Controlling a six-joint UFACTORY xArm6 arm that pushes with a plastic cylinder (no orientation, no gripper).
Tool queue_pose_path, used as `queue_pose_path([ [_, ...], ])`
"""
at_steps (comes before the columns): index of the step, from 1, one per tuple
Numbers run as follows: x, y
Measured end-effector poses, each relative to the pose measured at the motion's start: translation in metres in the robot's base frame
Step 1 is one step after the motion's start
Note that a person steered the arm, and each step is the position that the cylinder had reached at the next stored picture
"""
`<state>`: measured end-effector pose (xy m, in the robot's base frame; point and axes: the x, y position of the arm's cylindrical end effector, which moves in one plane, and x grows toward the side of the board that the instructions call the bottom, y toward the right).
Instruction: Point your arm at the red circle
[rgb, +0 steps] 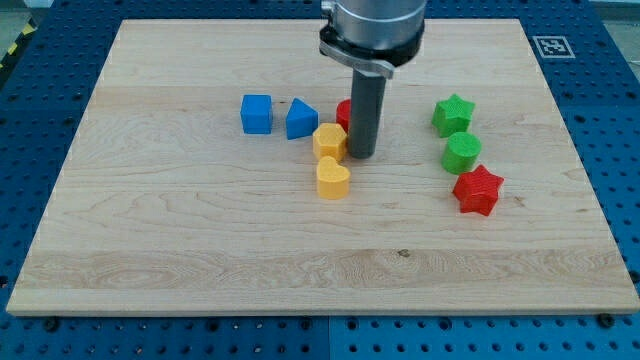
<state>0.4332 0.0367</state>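
Note:
The red circle (343, 113) lies near the board's middle, mostly hidden behind my rod. My tip (361, 155) rests on the wood just below and right of it, close to the yellow hexagon block (328, 141). A yellow heart block (332, 179) lies just below the hexagon. A blue triangle block (300, 119) and a blue cube (256, 113) sit to the left of the red circle.
A green star (453, 114), a green round block (462, 153) and a red star (477, 189) stand in a column at the view's right. The wooden board (200, 250) sits on a blue perforated table.

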Motion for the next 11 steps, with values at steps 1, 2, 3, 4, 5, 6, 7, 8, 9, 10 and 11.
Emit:
queue_pose_path([
  [1, -0.012, -0.006],
  [2, -0.019, -0.006],
  [3, -0.044, -0.01],
  [4, -0.054, -0.013],
  [5, -0.06, -0.054],
  [6, -0.088, -0.085],
  [7, -0.087, -0.085],
  [8, -0.087, -0.085],
  [9, -0.087, -0.076],
  [10, -0.087, -0.048],
  [11, -0.087, -0.02],
])
